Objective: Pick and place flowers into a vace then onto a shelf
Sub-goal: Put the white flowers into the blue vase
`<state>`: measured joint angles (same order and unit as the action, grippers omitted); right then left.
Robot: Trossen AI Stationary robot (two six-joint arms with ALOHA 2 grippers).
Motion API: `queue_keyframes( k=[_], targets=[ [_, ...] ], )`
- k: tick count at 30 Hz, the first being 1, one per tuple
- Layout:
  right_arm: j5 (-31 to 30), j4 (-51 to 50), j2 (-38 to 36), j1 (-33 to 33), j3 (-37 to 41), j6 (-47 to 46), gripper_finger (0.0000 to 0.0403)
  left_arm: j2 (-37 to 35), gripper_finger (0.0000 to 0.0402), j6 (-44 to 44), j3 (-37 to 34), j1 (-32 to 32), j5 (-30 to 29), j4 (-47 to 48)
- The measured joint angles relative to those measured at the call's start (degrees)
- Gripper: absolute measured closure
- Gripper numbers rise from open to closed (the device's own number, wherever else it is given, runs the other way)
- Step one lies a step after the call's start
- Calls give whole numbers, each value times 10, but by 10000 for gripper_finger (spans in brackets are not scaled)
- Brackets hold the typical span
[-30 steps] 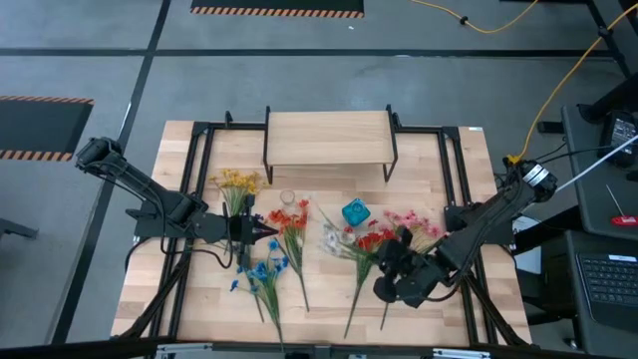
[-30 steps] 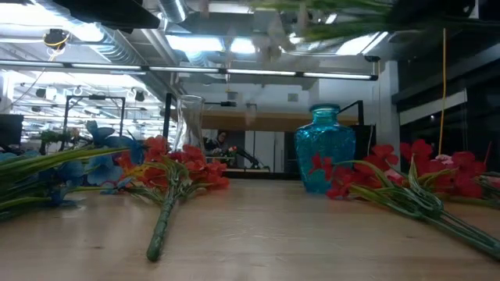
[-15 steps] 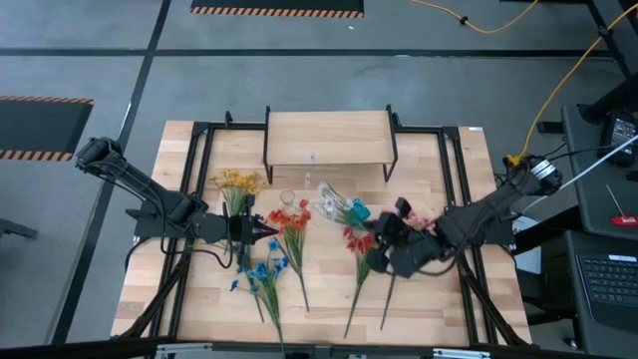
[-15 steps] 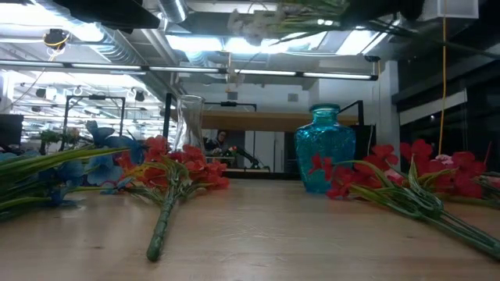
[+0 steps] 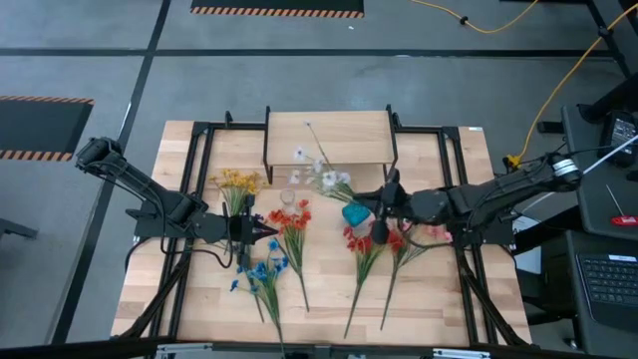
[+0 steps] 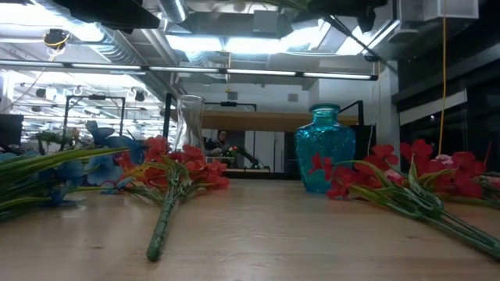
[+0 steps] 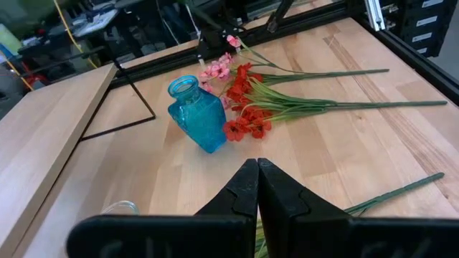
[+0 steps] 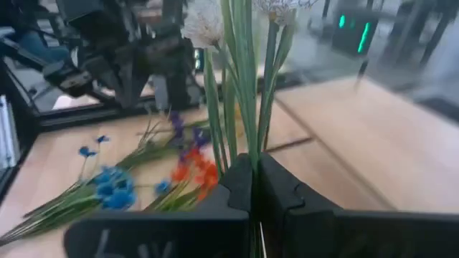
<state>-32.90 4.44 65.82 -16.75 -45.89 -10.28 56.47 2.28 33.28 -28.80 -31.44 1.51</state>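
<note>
Above the middle of the light wooden worktop (image 5: 439, 150), the right pincer (image 5: 382, 204) is clamped on a white-blossomed artificial spray with thin green stems (image 5: 321, 175), held over the small blue glass vase (image 5: 354, 212). Nothing is in the vase yet. Red, orange, yellow and blue sprays lie flat around it. At the far edge, the low plank-topped shelf (image 5: 329, 137) holds nothing. Left of the middle, the left pincer (image 5: 267, 232) waits closed and empty.

Even overhead light is washing the table (image 5: 329, 279) flat, with shadows staying faint. Ceiling strip lights (image 6: 195, 43) are glaring white in the low view. The near green stem (image 6: 162, 226) is going soft there. In the right wrist view the white flowers (image 8: 204, 27) and background are blurring.
</note>
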Motion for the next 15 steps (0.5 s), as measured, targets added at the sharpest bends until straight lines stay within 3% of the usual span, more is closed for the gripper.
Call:
queue_keyframes(
  k=[8,12,15],
  targets=[
    [55,308,-20,21,145,105,398,0,398,-2,0,0,0,-6],
    [64,413,-21,40,182,119,399,0,398,-15,0,0,0,-7],
    [112,469,-16,54,195,130,399,0,398,-15,0,0,0,-7]
  ],
)
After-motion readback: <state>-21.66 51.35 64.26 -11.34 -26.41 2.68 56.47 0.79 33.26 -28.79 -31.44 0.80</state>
